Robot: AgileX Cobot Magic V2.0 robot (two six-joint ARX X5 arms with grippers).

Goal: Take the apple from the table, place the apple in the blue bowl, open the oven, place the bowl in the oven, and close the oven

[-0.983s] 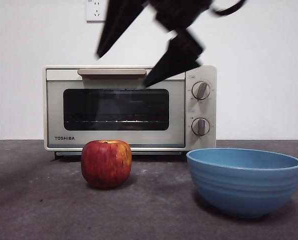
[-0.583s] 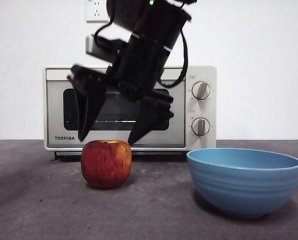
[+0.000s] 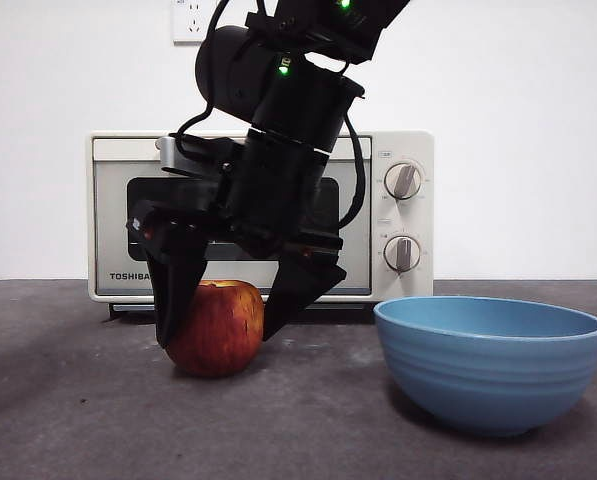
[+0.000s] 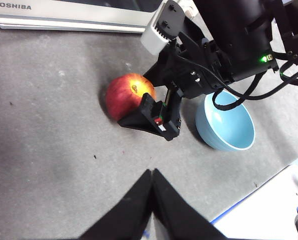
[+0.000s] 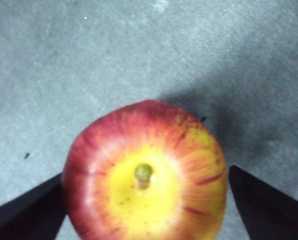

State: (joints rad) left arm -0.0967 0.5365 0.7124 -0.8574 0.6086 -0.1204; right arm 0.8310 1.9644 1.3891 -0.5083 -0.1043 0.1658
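your right gripper (image 3: 223, 325) sits low over the apple (image 3: 216, 328), its jaws spread wide on either side of the fruit, one close beside it and the other a little apart. the apple rests on the table (image 3: 308, 420) in front of the oven (image 3: 378, 280), with the blue bowl (image 3: 490, 362) well apart beside it. your left gripper (image 4: 151, 175) hangs high above the table, jaws pressed together, holding nothing.
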